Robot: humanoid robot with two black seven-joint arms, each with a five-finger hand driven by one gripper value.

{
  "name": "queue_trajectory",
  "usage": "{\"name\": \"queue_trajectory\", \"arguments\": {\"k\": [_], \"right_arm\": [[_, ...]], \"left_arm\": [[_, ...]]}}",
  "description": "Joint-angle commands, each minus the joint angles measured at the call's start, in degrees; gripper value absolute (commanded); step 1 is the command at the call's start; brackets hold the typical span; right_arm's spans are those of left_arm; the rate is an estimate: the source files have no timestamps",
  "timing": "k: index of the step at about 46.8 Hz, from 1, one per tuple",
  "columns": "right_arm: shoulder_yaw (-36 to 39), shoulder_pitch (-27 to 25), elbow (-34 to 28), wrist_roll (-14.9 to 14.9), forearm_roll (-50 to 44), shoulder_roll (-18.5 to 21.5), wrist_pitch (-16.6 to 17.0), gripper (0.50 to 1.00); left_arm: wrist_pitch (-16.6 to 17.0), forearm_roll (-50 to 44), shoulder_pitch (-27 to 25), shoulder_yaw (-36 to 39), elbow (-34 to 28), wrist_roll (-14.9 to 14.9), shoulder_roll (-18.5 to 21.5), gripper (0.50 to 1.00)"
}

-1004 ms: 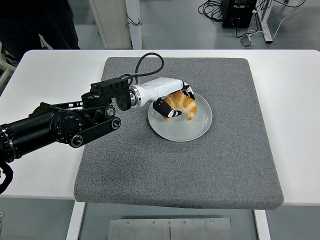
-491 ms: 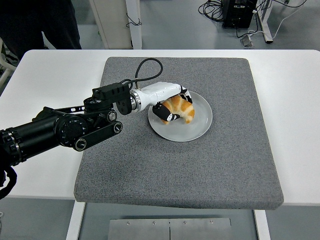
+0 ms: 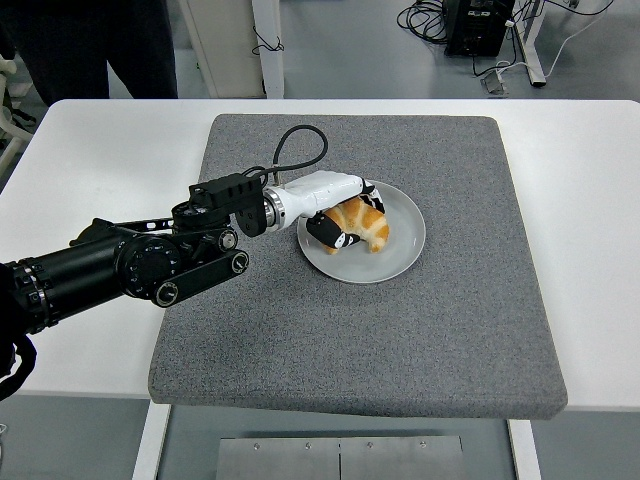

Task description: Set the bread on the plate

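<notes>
A golden croissant (image 3: 363, 222) lies on the round grey plate (image 3: 400, 250) in the middle of the grey mat. My left hand (image 3: 345, 218), white with black fingers, reaches in from the left and is curled around the croissant's left end. The bread's underside touches the plate. My right arm is out of sight.
The plate rests on a large grey mat (image 3: 430, 330) covering the white table (image 3: 580, 160). A black cable (image 3: 295, 145) loops up from the left wrist. A person in dark clothing (image 3: 90, 45) stands at the top left, beyond the table.
The left hand has lowered the croissant onto the plate and shifted slightly left and down. The forearm has moved right. The person at the top has stepped to the right.
</notes>
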Motion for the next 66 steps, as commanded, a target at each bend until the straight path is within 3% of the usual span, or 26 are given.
{"name": "queue_trajectory", "arguments": {"k": [1,4,12,21,31,54,66], "right_arm": [[0.0,0.0,0.0,0.0,0.0,0.0,0.0,1.000],[0.0,0.0,0.0,0.0,0.0,0.0,-0.1,1.000],[0.0,0.0,0.0,0.0,0.0,0.0,0.0,1.000],[0.0,0.0,0.0,0.0,0.0,0.0,0.0,1.000],[0.0,-0.1,0.0,0.0,0.0,0.0,-0.1,1.000],[0.0,-0.1,0.0,0.0,0.0,0.0,-0.1,1.000],[0.0,0.0,0.0,0.0,0.0,0.0,-0.1,1.000]], "left_arm": [[0.0,-0.1,-0.1,0.0,0.0,0.1,0.0,0.860],[0.0,-0.1,-0.1,0.0,0.0,0.1,0.0,0.908],[-0.3,-0.2,-0.1,0.0,0.0,0.1,0.2,0.946],[-1.9,-4.0,-0.4,-0.1,-0.1,-0.1,0.4,0.961],[-6.7,-17.2,-1.5,-2.0,-0.2,-0.3,1.3,0.966],[-6.2,-25.8,-0.9,-8.6,-0.4,-2.9,2.0,0.969],[-0.9,-37.3,0.0,-11.2,-0.4,-3.4,2.1,0.969]]}}
